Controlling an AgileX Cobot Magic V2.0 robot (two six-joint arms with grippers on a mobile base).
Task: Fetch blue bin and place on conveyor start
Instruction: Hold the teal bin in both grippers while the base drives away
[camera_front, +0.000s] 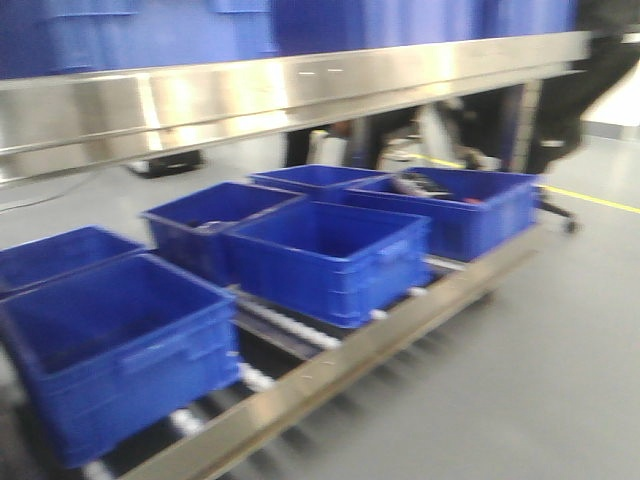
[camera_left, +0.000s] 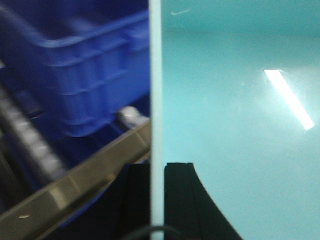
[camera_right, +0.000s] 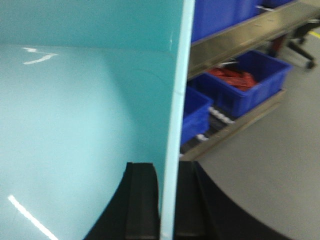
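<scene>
gripping a pale turquoise rectangular plastic bin (camera_left: 235, 125) from two sides: left hand (camera_left: 157, 200) sits astride one thin wall, one black finger (camera_left: 177, 200) inside the tub, the other outside, both pressed onto the pale rim edge (camera_left: 156, 100). right hand (camera_right: 167, 200) is the same on another wall, black fingers (camera_right: 142, 200) closed tight against either face of it. the bin's smooth inner surface (camera_right: 75, 125) fills most of both wrist views; a bright streak of light (camera_left: 290, 100) reflects off it. the bin hangs between the two hands, just beside a low rack, and nothing in the views shows it resting on anything. front view is blurred: several dark royal-blue plastic crates (camera_front: 325, 255) sit in a row on the rack's bottom level, on white rollers (camera_front: 255, 378) edged by a dull steel side rail (camera_front: 330, 365). above them runs a shiny stainless-steel shelf rail (camera_front: 300, 90) with more blue crates on top. one lower crate (camera_right: 250, 85) holds red items (camera_right: 235, 77), too blurred to identify. grey smooth floor (camera_front: 520, 350) lies alongside, crossed by a yellow line (camera_front: 590, 198). from the left wrist, a blue crate (camera_left: 85, 70) and the steel rail (camera_left: 75, 185) lie close outside the held wall.
</scene>
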